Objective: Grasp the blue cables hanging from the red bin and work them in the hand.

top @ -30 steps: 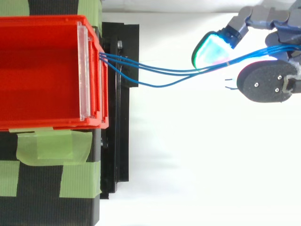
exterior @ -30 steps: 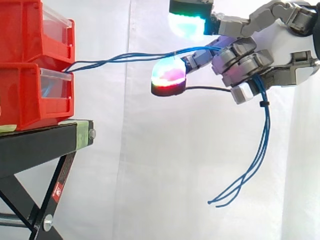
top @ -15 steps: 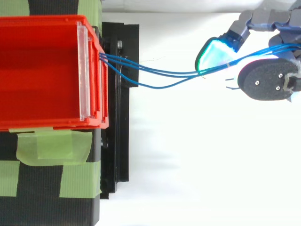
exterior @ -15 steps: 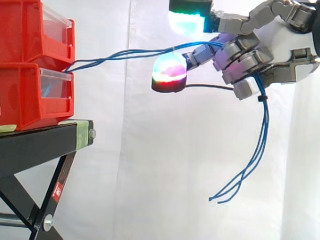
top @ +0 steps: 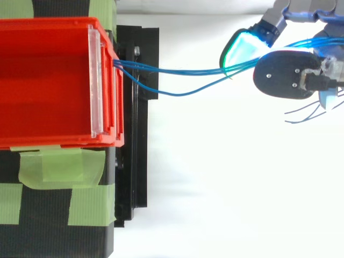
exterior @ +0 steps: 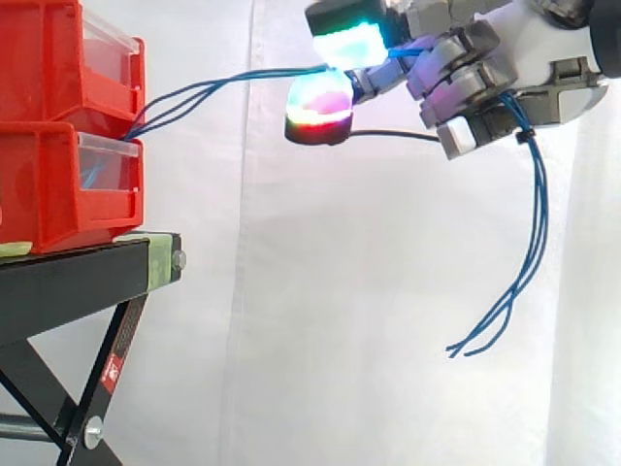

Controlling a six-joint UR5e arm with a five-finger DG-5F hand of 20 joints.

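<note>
Several thin blue cables (exterior: 223,83) run from the gap between the two stacked red bins (exterior: 68,121) up and rightward into my hand (exterior: 505,68) at the upper right of the side view. The fingers are curled round the cables, and a glowing fingertip (exterior: 320,107) sits just under them. Past the hand the cables' loose ends (exterior: 519,282) hang down, bound by a small black tie (exterior: 522,138). From above, the blue cables (top: 177,80) leave the red bin (top: 54,80) at its front edge and reach the hand (top: 290,75) at the right.
The bins stand on a black stand (exterior: 87,272) with green tape (top: 59,166) on its top. A white curtain hangs behind. Open space lies below and to the right of the stand.
The hand has risen and shifted slightly left with the cables in it. The cables now slope more steeply up from the bin, and the hanging ends have lifted and swung right.
</note>
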